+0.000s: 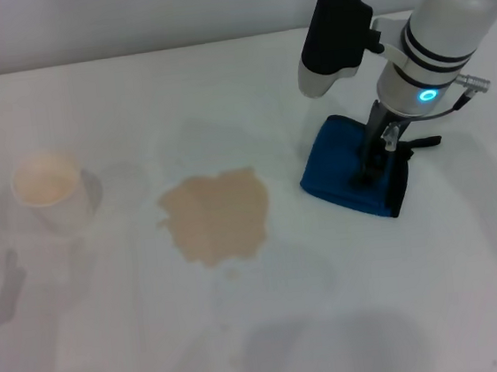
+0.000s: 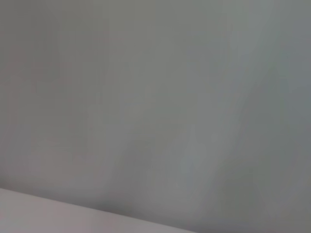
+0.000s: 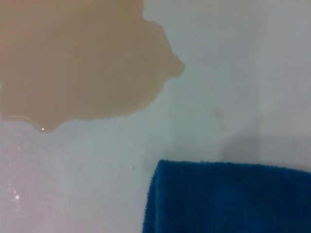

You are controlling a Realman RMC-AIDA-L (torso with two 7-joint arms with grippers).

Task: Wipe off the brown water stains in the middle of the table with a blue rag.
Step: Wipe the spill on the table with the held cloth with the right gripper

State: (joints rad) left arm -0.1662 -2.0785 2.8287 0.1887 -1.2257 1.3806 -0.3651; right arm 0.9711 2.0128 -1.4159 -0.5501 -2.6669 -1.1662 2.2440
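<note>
A flat, irregular tan-brown water stain (image 1: pixel 216 218) spreads across the middle of the smooth white tabletop (image 1: pixel 220 82). Near its right side, apart from it, lies a folded bright blue cloth rag (image 1: pixel 340 169) with black edging, flat on the table.

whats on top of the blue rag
The right hand is down on the blue rag, which lies on the white table. Its fingertips' grip is covered by the arm, and nothing else is on the rag.

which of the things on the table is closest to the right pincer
The blue rag: the right pincer is down on it. The brown water stains lie apart to its side, and the paper cup sits farthest off.
</note>
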